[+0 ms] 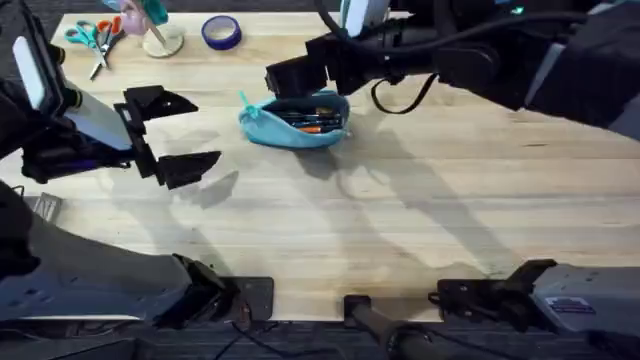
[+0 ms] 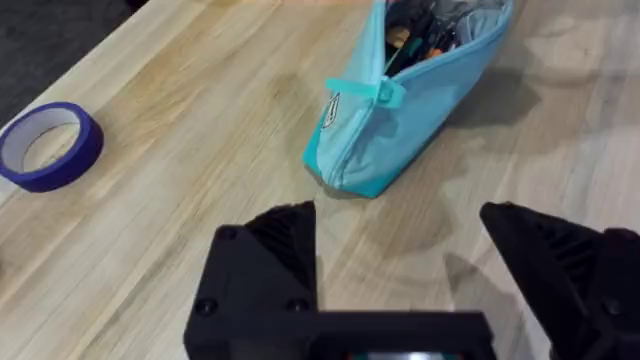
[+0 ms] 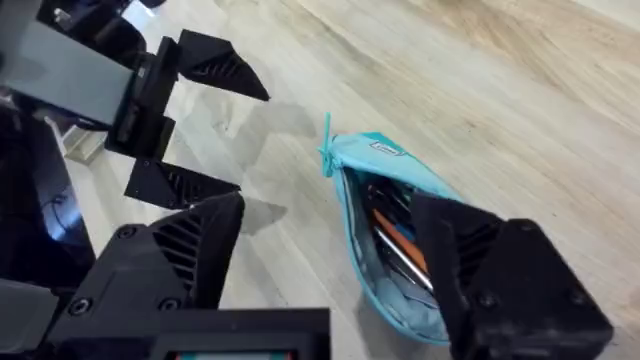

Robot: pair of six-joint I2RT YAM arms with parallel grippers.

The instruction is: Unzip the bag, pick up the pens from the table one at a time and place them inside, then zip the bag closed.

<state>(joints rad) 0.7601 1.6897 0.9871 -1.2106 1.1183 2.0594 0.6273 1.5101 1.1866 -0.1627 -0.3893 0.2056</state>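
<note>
The bag (image 1: 295, 122) lay on the table (image 1: 420, 200) toward the far side, a little left of the middle, a soft turquoise fabric pouch, long and tapering to a seamed point at one end. Its zipper stood open along the top, and a flat turquoise pull tab (image 2: 372, 90) stuck out near the pointed end. A small white label (image 2: 331, 108) was sewn by that end, with marks on it that I could not read. Inside the open mouth lay the pens (image 1: 312, 120), slim dark barrels with a touch of orange or red among them, resting against a pale grey lining. The tabletop was light wood with a fine grain and straight plank seams, smooth and matte. The left gripper (image 1: 172, 135) hung over the table to the left of the pouch and apart from it, its angular black fingers spread wide with nothing between them. The right gripper (image 3: 330, 255) hovered just above the pouch's far side, its fingers likewise held apart and empty, the open pouch visible between them from the wrist camera. At the far left edge sat a round roll of blue tape (image 1: 221, 32), hollow in the middle, and beyond it scissors (image 1: 97, 38) with teal and orange handles.
</note>
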